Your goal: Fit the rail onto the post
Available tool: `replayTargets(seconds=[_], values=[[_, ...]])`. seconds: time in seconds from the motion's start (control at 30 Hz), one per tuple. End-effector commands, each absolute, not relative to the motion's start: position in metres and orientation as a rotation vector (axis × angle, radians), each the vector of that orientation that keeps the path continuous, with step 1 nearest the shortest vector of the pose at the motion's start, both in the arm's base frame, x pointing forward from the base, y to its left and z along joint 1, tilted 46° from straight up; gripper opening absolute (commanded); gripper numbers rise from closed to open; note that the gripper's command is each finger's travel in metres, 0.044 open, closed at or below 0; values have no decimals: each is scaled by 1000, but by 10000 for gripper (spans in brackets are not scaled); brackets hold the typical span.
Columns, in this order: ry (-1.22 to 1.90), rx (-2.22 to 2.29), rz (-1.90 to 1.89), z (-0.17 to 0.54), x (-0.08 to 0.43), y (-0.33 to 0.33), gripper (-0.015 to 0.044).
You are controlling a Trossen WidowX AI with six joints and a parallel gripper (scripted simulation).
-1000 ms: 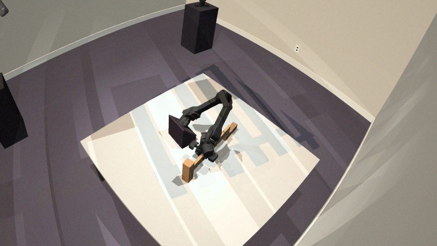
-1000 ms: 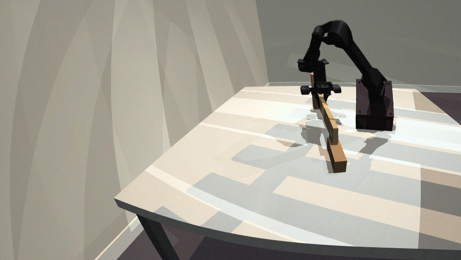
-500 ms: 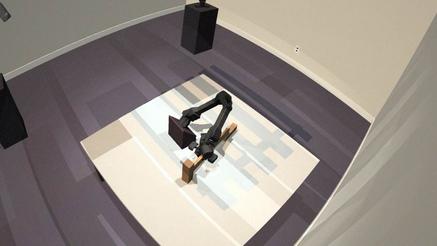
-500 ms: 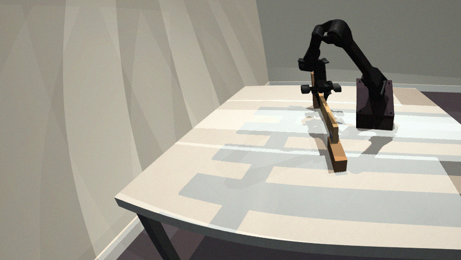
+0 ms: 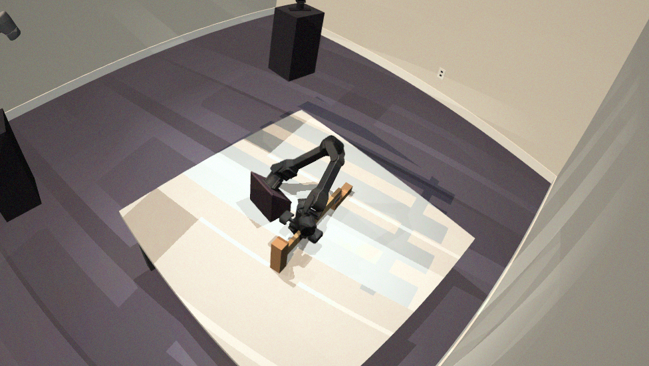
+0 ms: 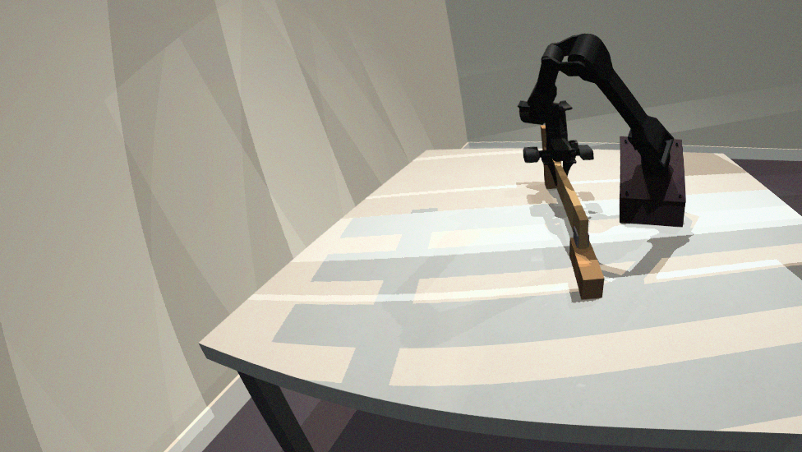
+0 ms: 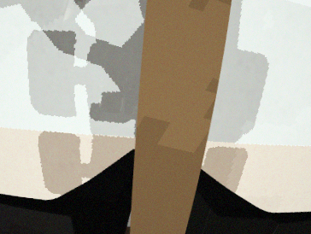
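The long wooden rail runs from the low footboard block to the short wooden post. Its far end sits at the bracket on the block. Its near end is raised off the table and reaches the side of the post; in the top view no clear gap shows there. The pegs and holes are hidden, so I cannot tell how deep the pegs sit. The rail looks about level. My gripper is shut on the rail, nearer the post than the block, with one finger on each side.
The arm's dark base stands on the table beside the rail. The arm arches above the rail. Dark pedestals stand on the floor away from the table.
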State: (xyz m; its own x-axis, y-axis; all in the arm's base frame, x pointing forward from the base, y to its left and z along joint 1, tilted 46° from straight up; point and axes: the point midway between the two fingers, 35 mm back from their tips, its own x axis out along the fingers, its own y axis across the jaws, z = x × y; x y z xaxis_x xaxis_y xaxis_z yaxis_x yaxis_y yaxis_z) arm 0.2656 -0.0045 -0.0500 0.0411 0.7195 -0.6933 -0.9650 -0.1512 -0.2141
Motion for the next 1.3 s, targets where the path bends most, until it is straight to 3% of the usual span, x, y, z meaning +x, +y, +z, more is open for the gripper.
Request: replayTargets(seconds=[0.0, 1.27], values=[[398, -819, 1528, -51, 267, -9, 0], [398, -820, 1528, -57, 269, -15, 0]])
